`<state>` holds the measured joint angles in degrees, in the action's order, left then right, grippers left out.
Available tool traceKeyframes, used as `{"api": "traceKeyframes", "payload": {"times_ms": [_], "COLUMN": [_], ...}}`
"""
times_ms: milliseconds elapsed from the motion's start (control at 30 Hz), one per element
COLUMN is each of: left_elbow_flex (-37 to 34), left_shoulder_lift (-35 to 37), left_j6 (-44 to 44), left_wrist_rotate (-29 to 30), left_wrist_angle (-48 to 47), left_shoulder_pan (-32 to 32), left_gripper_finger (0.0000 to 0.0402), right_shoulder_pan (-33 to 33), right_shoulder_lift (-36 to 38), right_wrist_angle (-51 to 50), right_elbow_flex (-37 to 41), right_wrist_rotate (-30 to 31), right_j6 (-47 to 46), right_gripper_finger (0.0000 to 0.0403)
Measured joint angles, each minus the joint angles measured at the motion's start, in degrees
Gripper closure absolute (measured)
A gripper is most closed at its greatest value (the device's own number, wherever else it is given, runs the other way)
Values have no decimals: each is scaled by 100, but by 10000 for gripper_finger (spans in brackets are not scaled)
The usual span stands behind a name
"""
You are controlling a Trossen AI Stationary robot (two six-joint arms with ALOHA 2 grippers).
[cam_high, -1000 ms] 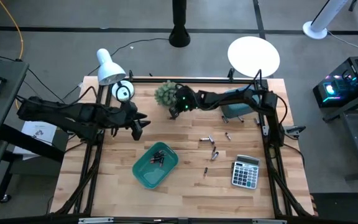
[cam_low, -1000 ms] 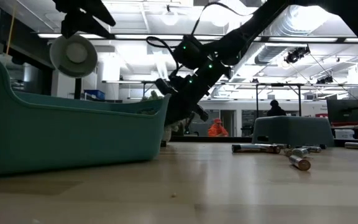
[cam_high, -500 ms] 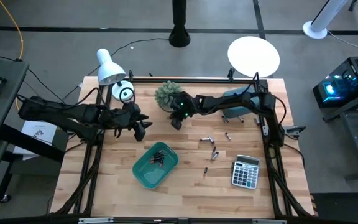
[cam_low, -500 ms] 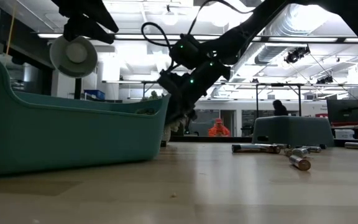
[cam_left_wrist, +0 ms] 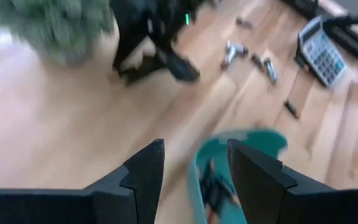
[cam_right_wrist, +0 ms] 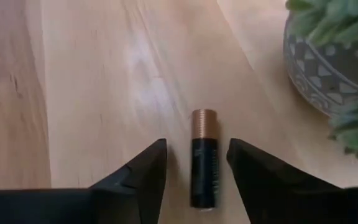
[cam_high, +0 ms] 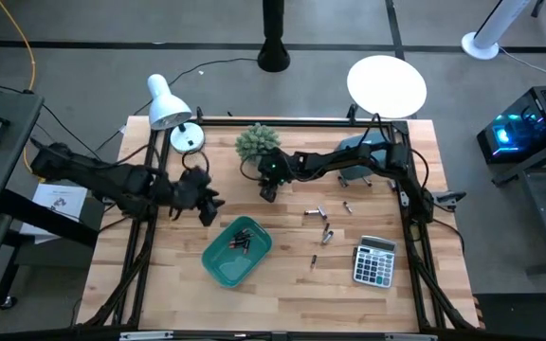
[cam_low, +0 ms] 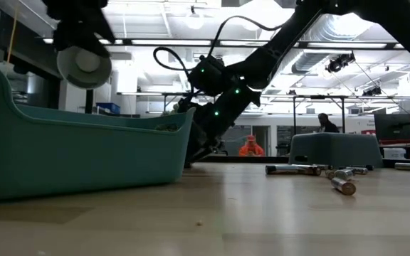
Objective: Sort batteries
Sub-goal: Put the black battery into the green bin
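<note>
From overhead, the small slim loose batteries (cam_high: pixel 323 222) scattered on the wooden table are tiny, some dark and some pale. The left wrist view is motion-blurred: the green potted plant (cam_left_wrist: pixel 48 25) is a smear cut off by the frame, and dark shapes inside the teal plastic tray (cam_left_wrist: pixel 229 168) cannot be made out. At table height, the tray's wall hides its contents

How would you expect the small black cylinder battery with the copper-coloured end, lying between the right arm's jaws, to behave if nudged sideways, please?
The small black battery with the copper end lies on its side on smooth wood, so it would probably roll easily. It looks rigid and glossy, so open jaws closing off-centre might squirt it away.
</note>
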<state>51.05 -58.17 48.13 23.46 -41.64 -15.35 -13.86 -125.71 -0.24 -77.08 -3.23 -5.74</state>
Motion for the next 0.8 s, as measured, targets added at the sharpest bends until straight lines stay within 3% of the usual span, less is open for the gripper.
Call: {"api": "traceKeyframes", "payload": {"times_ms": [100, 233, 267, 400, 567, 700, 800], "left_elbow_flex": [0, 0, 0, 0, 0, 0, 0], "left_shoulder_lift": [-99, -362, -478, -1066, -1899, -2541, -3017], "left_j6": [761, 1960, 2327, 3835, 6004, 7053, 7285], "left_wrist_rotate": [-54, -241, -298, -787, -805, -692, -685], "left_wrist_angle": [-190, -208, -195, 19, 728, 1294, 1295], "left_shoulder_pan": [-525, -1465, -1749, -3096, -4542, -5045, -4931], "left_gripper_finger": [235, 235, 235, 235, 235, 235, 241], "right_shoulder_pan": [75, 154, 185, 307, 431, 582, 879], "right_shoulder_lift": [-30, 27, 75, 325, 882, 1417, 1503], "right_wrist_angle": [-177, -514, -632, -1109, -1624, -1351, -1306], "right_elbow_flex": [-12, -15, -15, 11, 76, 37, 46], "right_wrist_rotate": [251, 255, 216, 48, -382, -1224, -1808], "right_j6": [5, 28, 34, 216, 462, 434, 471], "right_gripper_finger": [270, 368, 376, 371, 375, 375, 375]}}
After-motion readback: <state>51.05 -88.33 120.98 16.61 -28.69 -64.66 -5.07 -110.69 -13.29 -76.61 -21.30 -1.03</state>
